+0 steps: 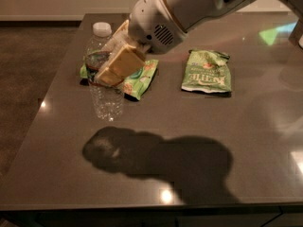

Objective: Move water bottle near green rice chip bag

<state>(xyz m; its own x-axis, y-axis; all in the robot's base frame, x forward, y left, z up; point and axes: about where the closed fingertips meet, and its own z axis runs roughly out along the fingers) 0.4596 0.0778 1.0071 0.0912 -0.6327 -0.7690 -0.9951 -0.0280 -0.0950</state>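
The water bottle (105, 96) is clear with a white cap and a dark label band. It stands upright in my gripper (115, 66), whose cream fingers are shut on its middle; I cannot tell whether its base touches the table. The green rice chip bag (140, 79) lies flat just behind and to the right of the bottle, partly hidden by the bottle and my fingers. My white arm reaches in from the upper right.
A plainer green bag with white "Kettle" lettering (207, 72) lies to the right of the rice chip bag. The dark table (189, 141) has its left edge close to the bottle and its front edge below. My arm's shadow falls on the table's front middle.
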